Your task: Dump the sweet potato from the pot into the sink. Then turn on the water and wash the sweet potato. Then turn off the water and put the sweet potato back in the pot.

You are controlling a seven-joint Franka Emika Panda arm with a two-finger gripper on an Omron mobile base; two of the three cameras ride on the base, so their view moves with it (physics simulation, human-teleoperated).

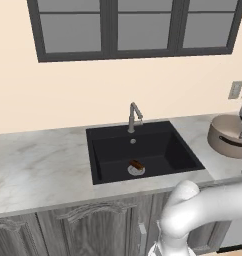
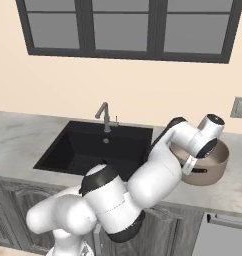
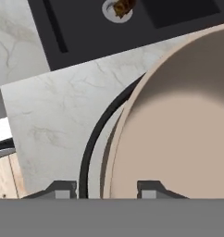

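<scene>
On the silver drain of the black sink (image 1: 103,150) lies the sweet potato (image 1: 137,164); at three o'clock, the pot (image 1: 227,136) sits on the counter (image 1: 38,165), its dark handle between the wide-open jaws of the gripper (image 3: 107,190).

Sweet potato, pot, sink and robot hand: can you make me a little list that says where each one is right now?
sweet potato: lying on the drain in the sink
sink: black, no water running
faucet: behind the sink
pot: on the counter, right of the sink
gripper: fingertips either side of the pot's handle, wide apart
</scene>
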